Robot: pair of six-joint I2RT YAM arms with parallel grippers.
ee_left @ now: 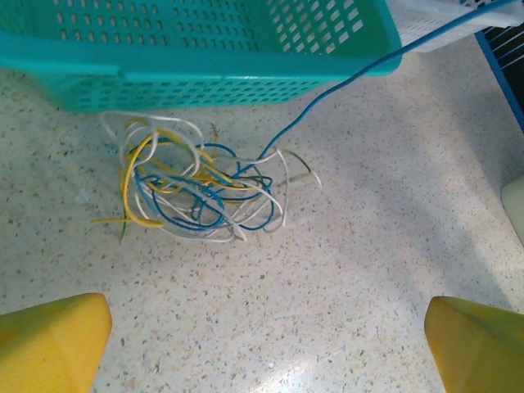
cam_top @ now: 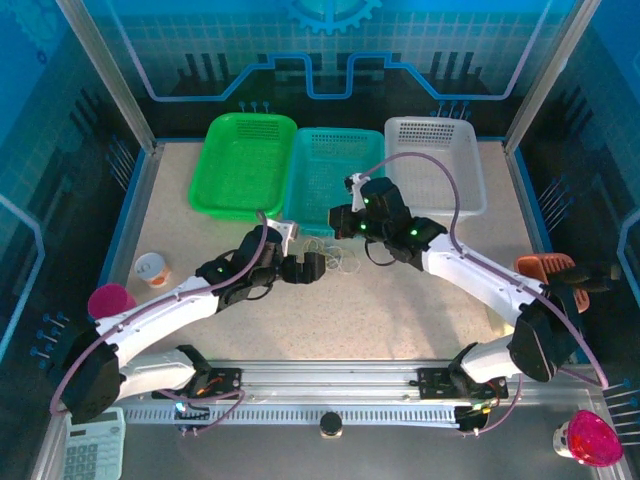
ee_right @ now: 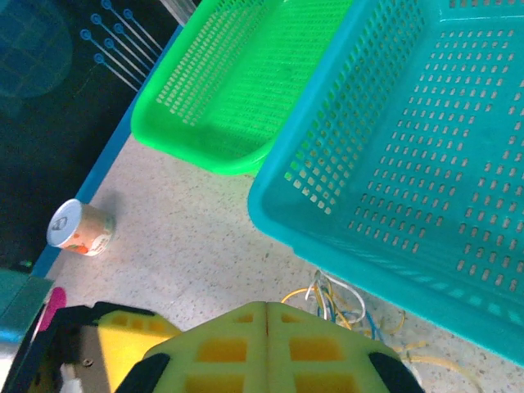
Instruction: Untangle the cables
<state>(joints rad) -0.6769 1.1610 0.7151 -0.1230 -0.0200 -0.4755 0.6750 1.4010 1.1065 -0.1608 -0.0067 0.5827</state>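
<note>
Right gripper (ee_right: pixel 266 309): yellow fingers (ee_right: pixel 217 348) pressed flat together, bottom centre. Teal basket (ee_right: pixel 327 205): perforated, upper right, near corner just beyond the fingers. Green basket (ee_right: pixel 205 155): perforated, beside the teal one, to its left. Cables (ee_right: pixel 336 301): yellow, whitish and blue loops on the speckled table (ee_right: pixel 180 237), against the teal basket's wall. Small can (ee_right: pixel 79 228): standing at the table's left edge.

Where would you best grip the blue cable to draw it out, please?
Grip the blue cable on its straight stretch between the tangle and the teal basket, from above, jaws across it. There it runs alone; in the tangle it loops among the others.
</note>
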